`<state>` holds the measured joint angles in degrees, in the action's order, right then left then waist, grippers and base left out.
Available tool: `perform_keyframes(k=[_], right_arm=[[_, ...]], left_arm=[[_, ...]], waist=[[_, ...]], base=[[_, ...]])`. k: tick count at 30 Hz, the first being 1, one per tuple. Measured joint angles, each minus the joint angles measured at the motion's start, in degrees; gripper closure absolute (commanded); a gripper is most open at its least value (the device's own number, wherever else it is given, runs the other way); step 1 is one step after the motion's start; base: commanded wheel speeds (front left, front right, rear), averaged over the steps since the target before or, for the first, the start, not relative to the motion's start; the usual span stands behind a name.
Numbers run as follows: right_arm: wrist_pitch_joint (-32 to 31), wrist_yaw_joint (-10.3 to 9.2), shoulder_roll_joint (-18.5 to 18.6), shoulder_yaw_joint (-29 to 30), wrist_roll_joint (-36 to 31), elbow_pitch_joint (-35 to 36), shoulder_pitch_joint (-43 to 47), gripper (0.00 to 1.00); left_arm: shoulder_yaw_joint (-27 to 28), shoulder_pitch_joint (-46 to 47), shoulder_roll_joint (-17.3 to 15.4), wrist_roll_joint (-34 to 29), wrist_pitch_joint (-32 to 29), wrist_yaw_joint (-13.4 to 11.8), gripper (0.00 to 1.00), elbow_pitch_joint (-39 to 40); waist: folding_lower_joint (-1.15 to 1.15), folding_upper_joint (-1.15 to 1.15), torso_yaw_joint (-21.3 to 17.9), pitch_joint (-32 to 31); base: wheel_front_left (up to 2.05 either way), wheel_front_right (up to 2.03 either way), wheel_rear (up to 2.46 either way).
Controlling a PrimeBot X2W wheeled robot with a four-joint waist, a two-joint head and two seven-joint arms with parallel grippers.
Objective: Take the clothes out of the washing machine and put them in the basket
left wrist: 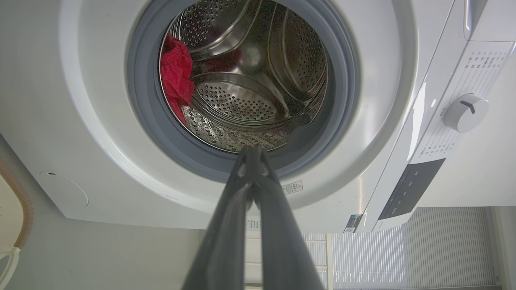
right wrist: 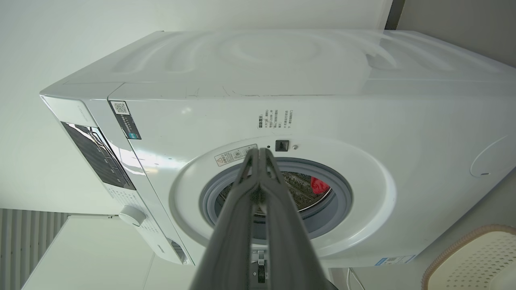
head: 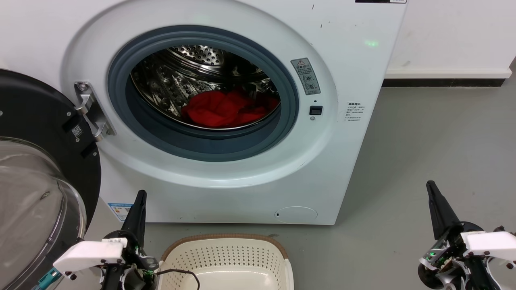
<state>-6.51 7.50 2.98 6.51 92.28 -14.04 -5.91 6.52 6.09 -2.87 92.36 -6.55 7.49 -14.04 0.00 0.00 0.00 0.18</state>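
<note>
Holding left pincer [head: 140, 195] and right pincer [head: 430, 185] closed, empty, I see red clothes [head: 225, 108] upper centre, nearer my left.

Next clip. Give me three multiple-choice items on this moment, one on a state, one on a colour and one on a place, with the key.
1. How is the washing machine's door?
A. shut
B. swung open to the robot's left
C. taken off

2. What colour is the rim of the basket?
A. brown
B. blue
C. black

3. Where are the clothes?
A. in the basket
B. inside the drum
C. draped over the door

Key:
1 B: the glass door hangs on its hinge at the left of the head view.
2 A: a brown band edges the cream walls.
3 B: the red heap lies on the bottom of the steel drum.
</note>
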Motion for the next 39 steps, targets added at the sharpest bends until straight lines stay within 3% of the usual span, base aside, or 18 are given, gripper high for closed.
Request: perform_keyframes(k=[32,33,39], right_arm=[[0.00,0.00,0.00,0.00,0.00,0.00,0.00,1.00],[0.00,0.00,-0.01,-0.03,0.00,-0.58,0.41,0.00],[1.11,-0.01,-0.02,-0.55,-0.52,-1.12,1.87,0.00]], left_arm=[[0.00,0.00,0.00,0.00,0.00,0.00,1.00,0.00],[-0.08,-0.38,0.05,0.00,0.00,0.00,0.00,-0.62],[-1.13,-1.60,0.20,-0.56,1.15,-0.02,0.00,-1.85]], waist=[[0.00,0.00,0.00,0.00],[0.00,0.00,0.00,0.00],[0.00,0.00,-0.02,0.02]], base=[[0.00,0.00,0.00],[0.00,0.00,0.00],[0.00,0.00,0.00]])
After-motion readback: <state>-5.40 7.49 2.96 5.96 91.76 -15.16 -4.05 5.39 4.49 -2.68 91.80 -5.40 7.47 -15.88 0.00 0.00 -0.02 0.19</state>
